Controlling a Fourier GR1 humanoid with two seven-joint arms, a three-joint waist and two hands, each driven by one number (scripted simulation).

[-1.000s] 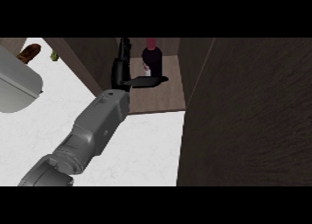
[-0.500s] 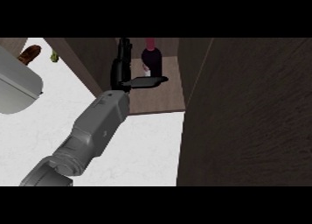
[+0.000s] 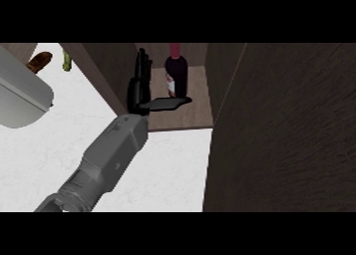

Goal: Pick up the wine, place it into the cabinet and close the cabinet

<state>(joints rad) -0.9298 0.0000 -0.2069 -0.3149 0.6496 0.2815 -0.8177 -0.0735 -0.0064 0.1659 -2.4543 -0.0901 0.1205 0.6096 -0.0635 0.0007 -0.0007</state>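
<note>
The wine bottle [image 3: 178, 74] is dark with a red top and stands upright inside the open cabinet [image 3: 188, 117], on its brown floor. My left hand [image 3: 139, 87] is just left of the bottle. Its fingers [image 3: 142, 64] are straight and point into the cabinet alongside the bottle. The thumb [image 3: 168, 103] sticks out to the right under the bottle's base. No finger curls round the bottle. The grey forearm [image 3: 110, 154] comes in from the lower left. My right hand does not show.
The open cabinet door [image 3: 291, 139] is a big dark wooden panel filling the right side. A large pale grey rounded body [image 3: 15, 97] stands at the left. A brown item [image 3: 39, 61] and a green one [image 3: 66, 62] lie on the white counter [image 3: 48, 159].
Almost nothing has moved. The thumb has shifted slightly down and to the right, below the bottle's base, while the bottle stays where it stood.
</note>
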